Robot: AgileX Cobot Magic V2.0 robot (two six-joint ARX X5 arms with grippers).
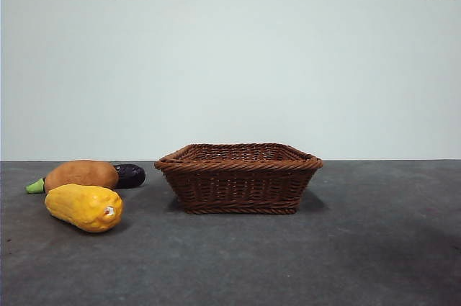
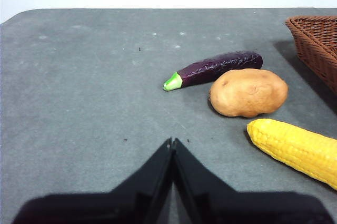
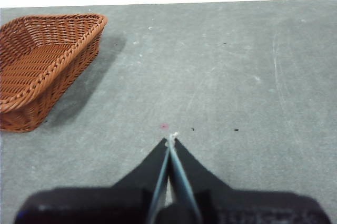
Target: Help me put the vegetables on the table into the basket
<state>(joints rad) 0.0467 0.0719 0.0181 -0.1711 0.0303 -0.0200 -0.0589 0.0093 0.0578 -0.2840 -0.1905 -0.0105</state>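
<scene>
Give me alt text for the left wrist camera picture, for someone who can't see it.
Three vegetables lie together on a dark grey table: a purple eggplant with a green stem, a brown potato beside it, and a bumpy yellow corn cob cut off by the picture's edge. A corner of the brown wicker basket shows beyond them, and the left gripper hangs over bare table, jaws shut.

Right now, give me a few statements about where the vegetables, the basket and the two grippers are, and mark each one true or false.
1. The basket is empty. True.
2. The eggplant lies inside the basket. False: it lies on the table, behind the potato.
3. The left gripper is shut and holds nothing. True.
4. The right gripper grips the corn. False: it is shut over bare table, holding nothing.
5. All three vegetables lie on one side of the basket. True.
</scene>
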